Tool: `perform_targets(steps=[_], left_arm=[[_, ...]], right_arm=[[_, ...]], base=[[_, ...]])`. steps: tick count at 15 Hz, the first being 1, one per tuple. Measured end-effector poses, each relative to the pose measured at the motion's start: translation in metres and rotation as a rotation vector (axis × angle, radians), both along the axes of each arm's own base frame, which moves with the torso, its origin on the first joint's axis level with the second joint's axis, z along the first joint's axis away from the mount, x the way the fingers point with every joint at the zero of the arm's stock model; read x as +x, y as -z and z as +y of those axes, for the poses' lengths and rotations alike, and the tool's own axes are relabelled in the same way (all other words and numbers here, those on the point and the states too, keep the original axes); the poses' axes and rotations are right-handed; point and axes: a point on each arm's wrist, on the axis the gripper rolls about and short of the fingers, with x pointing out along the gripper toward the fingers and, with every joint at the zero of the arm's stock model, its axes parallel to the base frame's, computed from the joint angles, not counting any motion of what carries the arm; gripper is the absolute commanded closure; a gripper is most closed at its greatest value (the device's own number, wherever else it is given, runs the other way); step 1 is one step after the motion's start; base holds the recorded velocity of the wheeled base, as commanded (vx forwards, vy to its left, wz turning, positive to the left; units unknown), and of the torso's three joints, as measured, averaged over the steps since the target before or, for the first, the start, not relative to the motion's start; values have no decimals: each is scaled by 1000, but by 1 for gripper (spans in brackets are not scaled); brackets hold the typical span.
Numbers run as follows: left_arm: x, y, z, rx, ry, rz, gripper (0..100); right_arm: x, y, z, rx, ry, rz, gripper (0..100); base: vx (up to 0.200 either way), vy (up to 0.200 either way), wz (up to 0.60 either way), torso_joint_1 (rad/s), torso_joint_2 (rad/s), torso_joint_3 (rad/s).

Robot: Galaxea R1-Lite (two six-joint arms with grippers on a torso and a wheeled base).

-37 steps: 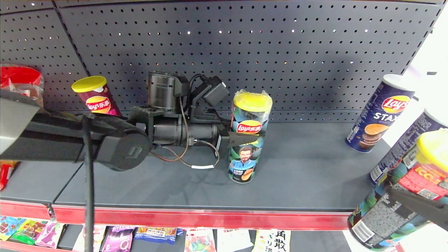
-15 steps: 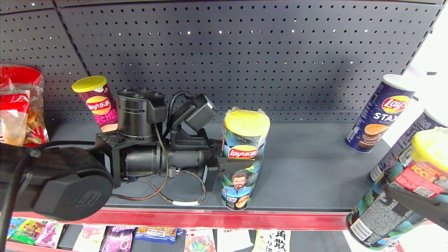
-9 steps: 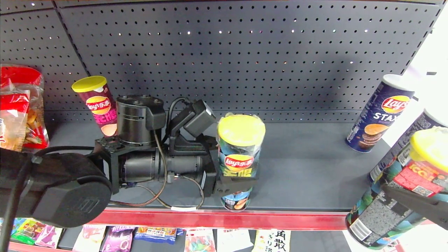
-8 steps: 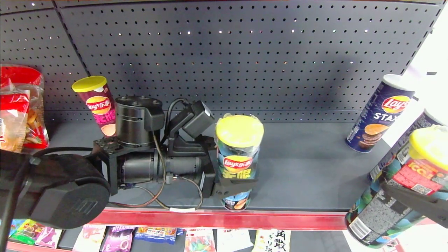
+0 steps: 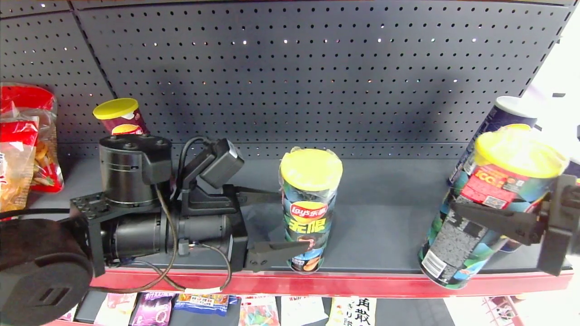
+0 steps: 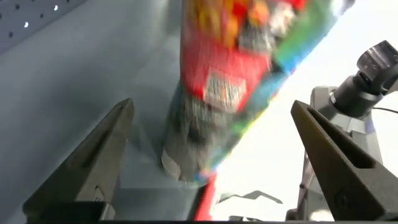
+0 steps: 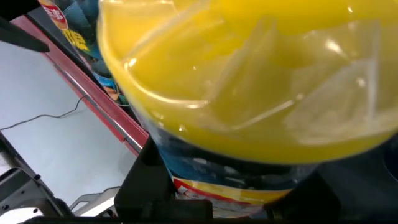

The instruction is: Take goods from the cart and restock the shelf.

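Two yellow-lidded chip cans are what matter for us here. The standing can (image 5: 310, 213) is upright on the shelf (image 5: 389, 213), about mid-width but right at the near edge, with its base just behind the red lip (image 5: 362, 286). Room-wise, we've got plenty of bare shelf behind it up to the pegboard (image 5: 290, 68) and off to its right. On its left, our own left gripper (image 5: 295, 220) takes up the space. Far left at the back sit a purple can (image 5: 117, 111) and a red snack bag (image 5: 22, 136).

The left gripper is spread wide with nothing in it. The right gripper (image 5: 466, 206) is clamped around the held can (image 5: 507, 181), which is tilted with its base down by the lip at the right end. We can't tell if it's touching. It covers most of a blue can (image 5: 509, 105) behind it.

Half a second ago the left pincer was tight on the standing can. Now it's let go and slid back left, and the can hasn't budged. Our right arm has swung its can in from the right, over the shelf.

The left wrist view gives us what the head view doesn't: a clear gap between each finger (image 6: 93, 168) and the standing can, though that can is blurred there. The right wrist view shows crinkled clear wrap over the held can's lid.
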Motion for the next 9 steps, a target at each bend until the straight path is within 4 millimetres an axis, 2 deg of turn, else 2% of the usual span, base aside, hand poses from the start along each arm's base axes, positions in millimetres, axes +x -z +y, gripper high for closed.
perform_targets(steps=[5, 9], left_arm=[[-18, 4, 25, -4, -55, 48, 0], [-25, 5, 51, -7, -141, 52, 0]], right_arm=[[50, -19, 31, 2, -48, 3, 100], [98, -20, 61, 15, -79, -17, 100]], base=[[0, 0, 0, 0, 0, 0], [0, 0, 0, 0, 0, 0]])
